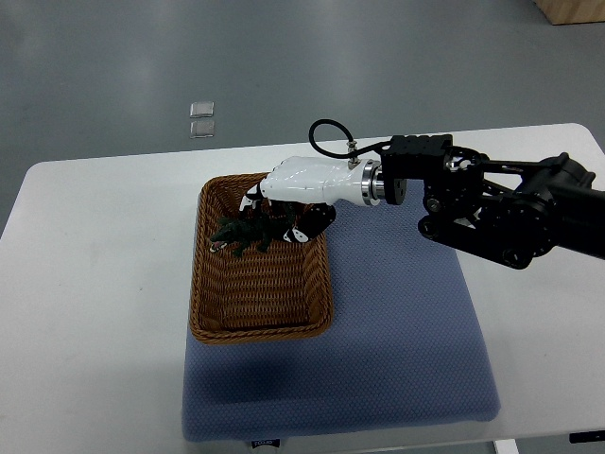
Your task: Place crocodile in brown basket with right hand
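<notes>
A: What is sitting nearest, along the bottom of the frame?

B: A blue mat (397,331) is lying on the white worktop (95,284), filling the lower middle and right of the frame.

A: And just above that?

B: The brown basket (194,284) is resting on the mat's left part. It is standing upright, and the lower half of its woven floor is showing bare.

A: Where is the crocodile?

B: The crocodile (241,234), dark green, is sitting in the upper half of the basket, inside the rim and pointing toward the left wall. I cannot tell whether it is touching the basket floor.

A: Is anything holding it?

B: Yes. The right hand (302,184), white, is reaching over the basket's upper right corner, and its fingers (317,222) are curling around the crocodile's right end, gripping it.

A: And behind the hand?

B: The black arm (501,208) is coming in from the right edge above the mat, with a black cable (326,132) looping over the wrist.

A: What is showing farthest away?

B: Grey floor (284,57) is filling the top of the frame, two small clear squares (201,118) are lying on it at upper left, and a wooden corner (572,11) is poking in at upper right.
</notes>
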